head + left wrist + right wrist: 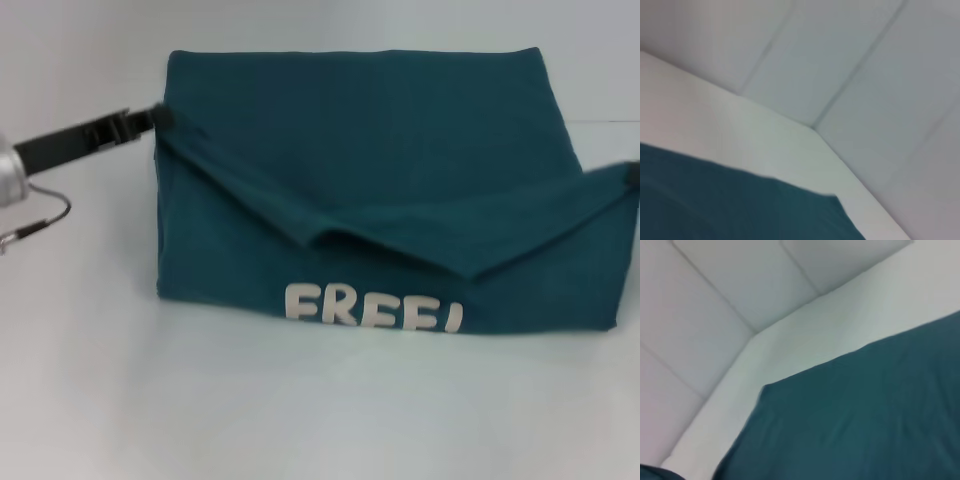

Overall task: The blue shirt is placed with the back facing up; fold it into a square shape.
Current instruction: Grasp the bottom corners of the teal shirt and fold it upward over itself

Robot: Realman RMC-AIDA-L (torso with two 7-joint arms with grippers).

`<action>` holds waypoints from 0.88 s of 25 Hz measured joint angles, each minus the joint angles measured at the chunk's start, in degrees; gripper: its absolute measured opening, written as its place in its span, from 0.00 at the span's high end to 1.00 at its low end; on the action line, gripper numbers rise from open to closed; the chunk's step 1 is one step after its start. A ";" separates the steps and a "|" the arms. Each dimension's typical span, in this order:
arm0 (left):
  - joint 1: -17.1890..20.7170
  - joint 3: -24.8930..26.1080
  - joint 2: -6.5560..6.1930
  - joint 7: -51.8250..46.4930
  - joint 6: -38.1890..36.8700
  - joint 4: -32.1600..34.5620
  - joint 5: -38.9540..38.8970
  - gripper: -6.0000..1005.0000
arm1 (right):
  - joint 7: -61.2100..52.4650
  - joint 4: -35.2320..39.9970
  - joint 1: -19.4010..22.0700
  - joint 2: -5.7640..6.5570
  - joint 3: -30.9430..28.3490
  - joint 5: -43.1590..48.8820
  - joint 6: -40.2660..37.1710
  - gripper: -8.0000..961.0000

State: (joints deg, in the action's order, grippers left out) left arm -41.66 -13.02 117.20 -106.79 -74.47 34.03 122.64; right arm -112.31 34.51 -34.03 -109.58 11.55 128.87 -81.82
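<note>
Blue shirt (380, 150) lies mid-table, slightly toward 1 o'clock in the head view, folded into a wide block. Near edge is turned up and over, showing the top halves of cream "FREE!" letters (373, 306) at 6 o'clock of the cloth. A folded flap sags in a shallow V across the middle, high at both side corners, lowest around the centre.

Left gripper (160, 118) is at the shirt's 10 o'clock corner, arm coming in from 9 o'clock, fingers clenched on the blue shirt's lifted corner. Right gripper (634, 176) is barely visible at the 3 o'clock corner, at the frame edge; its fingers are closed on the cloth.

White table (300, 410) lies under everything. Both wrist views show only teal cloth, table edge and pale panelled wall (865, 60) beyond.
</note>
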 joint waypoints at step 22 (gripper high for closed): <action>-6.18 -0.04 3.31 19.24 30.75 -12.76 -17.39 0.97 | 4.35 -11.67 -13.05 -3.48 16.70 -0.03 40.21 0.96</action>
State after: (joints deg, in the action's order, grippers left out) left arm -47.84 -13.05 120.51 -87.55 -43.72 21.26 105.25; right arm -107.96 22.84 -47.08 -113.06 28.25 128.85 -41.60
